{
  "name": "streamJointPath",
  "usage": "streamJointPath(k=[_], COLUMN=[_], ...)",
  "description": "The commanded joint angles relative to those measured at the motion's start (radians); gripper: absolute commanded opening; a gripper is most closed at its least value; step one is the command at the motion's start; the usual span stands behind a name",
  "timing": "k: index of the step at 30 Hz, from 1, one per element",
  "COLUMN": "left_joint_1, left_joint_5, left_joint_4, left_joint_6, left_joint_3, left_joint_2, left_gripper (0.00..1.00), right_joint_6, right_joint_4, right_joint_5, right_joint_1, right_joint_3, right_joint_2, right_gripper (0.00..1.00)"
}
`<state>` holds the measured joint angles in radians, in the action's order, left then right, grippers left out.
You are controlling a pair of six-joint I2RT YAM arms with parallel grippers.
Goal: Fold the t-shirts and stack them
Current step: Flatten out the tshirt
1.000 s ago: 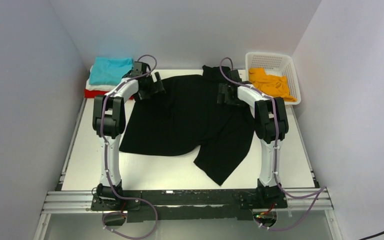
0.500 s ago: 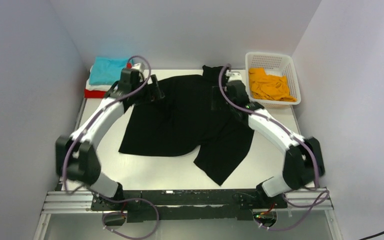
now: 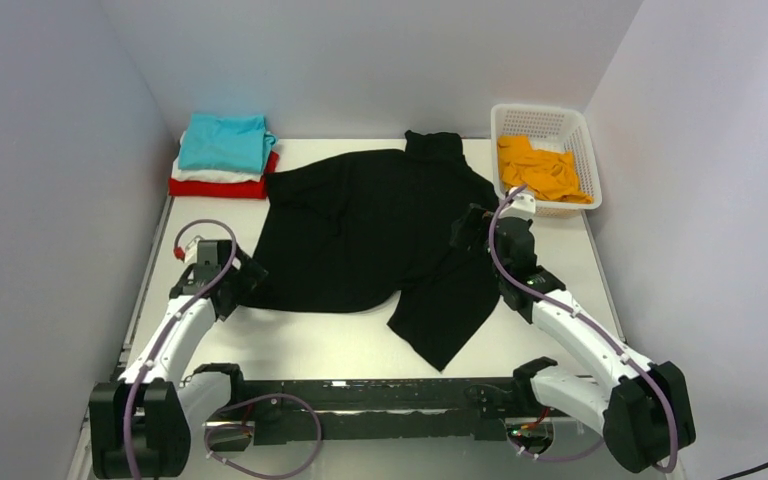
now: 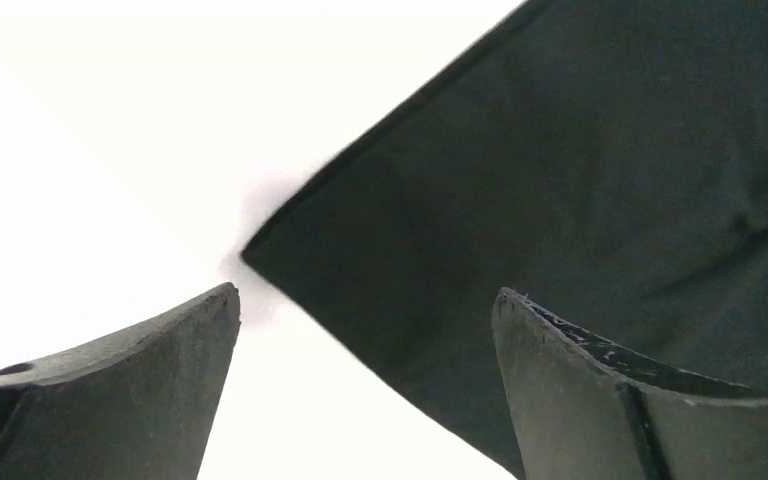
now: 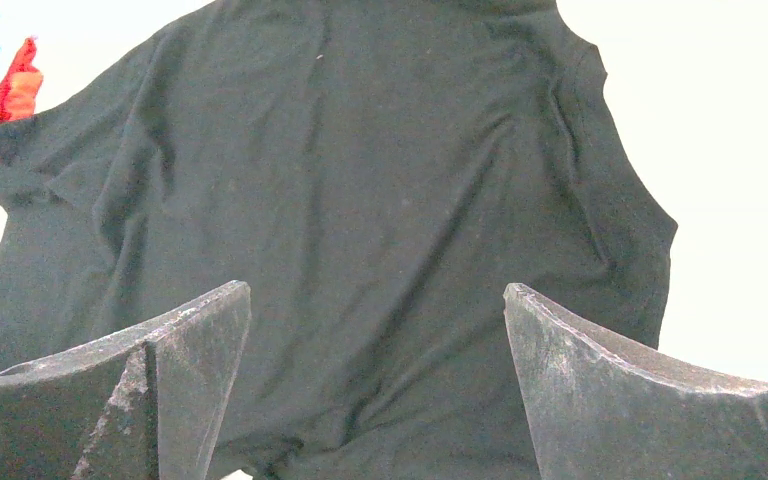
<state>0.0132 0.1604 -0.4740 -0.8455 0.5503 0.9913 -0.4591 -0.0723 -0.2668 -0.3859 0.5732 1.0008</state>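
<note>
Left gripper (image 4: 365,295) wide, empty, over black t-shirt (image 4: 560,150) corner.

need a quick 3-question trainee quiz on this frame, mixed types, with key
1. True or false: the left gripper is shut on the black t-shirt.
2. Which colour tops the folded stack: A red, B teal, C white?
3. Where does the orange t-shirt lie?
Key: 1 false, its jaws stand open over the shirt's corner; 2 B; 3 in the white basket.
</note>
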Motion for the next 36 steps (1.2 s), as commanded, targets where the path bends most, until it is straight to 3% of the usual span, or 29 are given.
streamJointPath(k=[1,4,8,14,16,19,25,31,36], left_joint_1=[-0.067,-0.068,-0.068,-0.068,-0.068,-0.068,-0.065,-0.056,-0.053], left_joint_5=[-0.068,-0.075,-0.064,-0.058,-0.056,-0.069,-0.05,-0.017,-0.03], left_joint_4=[0.097,0.122,0.117,0.115,0.111,0.11,0.047,-0.051,-0.08], left_joint_6=[-0.075,-0.096,-0.11,-0.116,-0.113,-0.109,-0.097,-0.116,-0.114], left_joint_3=[-0.043,-0.028,-0.008,0.014,0.024,0.028,0.034,0.012,-0.033], left_joint_2=[0.058,0.149,0.247,0.342,0.36,0.367,0.3,0.18,0.108], left_gripper=[0.97,0.84,0.59,0.47,0.32,0.0,0.0,0.0,0.0], right_joint_6=[-0.036,-0.049,-0.055,-0.056,-0.059,-0.044,0.038,-0.018,-0.131], right_joint_4=[-0.014,0.004,0.001,0.011,0.011,0.027,0.198,0.55,0.801], right_joint_5=[-0.036,-0.044,-0.06,-0.103,-0.107,-0.1,-0.012,0.107,0.17], right_joint_1=[0.002,0.003,0.003,0.003,0.003,0.002,-0.027,-0.208,-0.398], right_joint_3=[0.067,0.08,0.075,0.072,0.071,0.084,0.166,0.261,0.225], right_joint_2=[0.055,0.09,0.095,0.084,0.087,0.104,0.161,0.202,0.213], right_gripper=[1.0,1.0,1.0,1.0,1.0,1.0,1.0,1.0,0.99])
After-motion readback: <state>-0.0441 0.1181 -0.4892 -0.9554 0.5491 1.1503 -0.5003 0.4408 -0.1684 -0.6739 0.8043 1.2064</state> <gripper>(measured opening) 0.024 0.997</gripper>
